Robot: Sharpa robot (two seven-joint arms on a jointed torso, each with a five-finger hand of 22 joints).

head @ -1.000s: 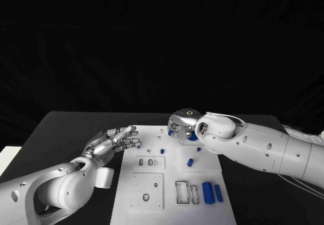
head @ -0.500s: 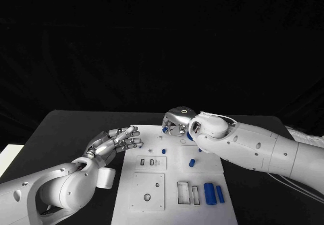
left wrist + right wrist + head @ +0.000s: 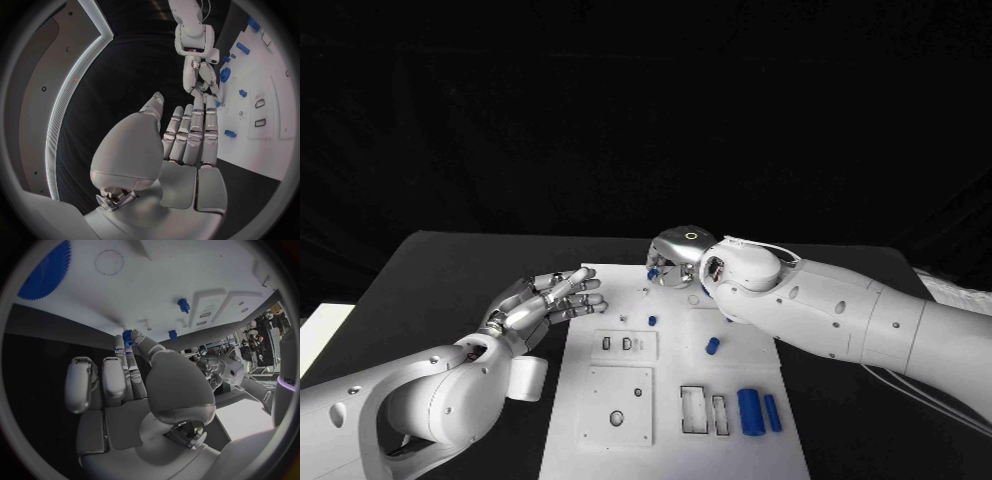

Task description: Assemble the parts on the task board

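Observation:
The white task board (image 3: 620, 400) lies in the middle of the black table. My right hand (image 3: 678, 262) hovers over its far end and pinches a small blue part (image 3: 128, 335) between thumb and a finger; the part (image 3: 652, 273) peeks out at the hand's left side. A blue gear (image 3: 45, 270) lies flat on the board under my right wrist. My left hand (image 3: 545, 303) is at the board's left edge, fingers stretched and apart, holding nothing. The left wrist view shows that open left hand (image 3: 187, 135) with the right hand (image 3: 203, 82) past its fingertips.
Two short blue pegs (image 3: 652, 321) (image 3: 713, 345) stand mid-board. Two longer blue cylinders (image 3: 749, 411) (image 3: 772, 412) lie side by side near the board's right front, next to rectangular slots (image 3: 692, 409). My right forearm (image 3: 848, 320) crosses above the board's right edge.
My right hand has shifted a little left along the board's far end, keeping the small blue part. The left hand has barely moved.

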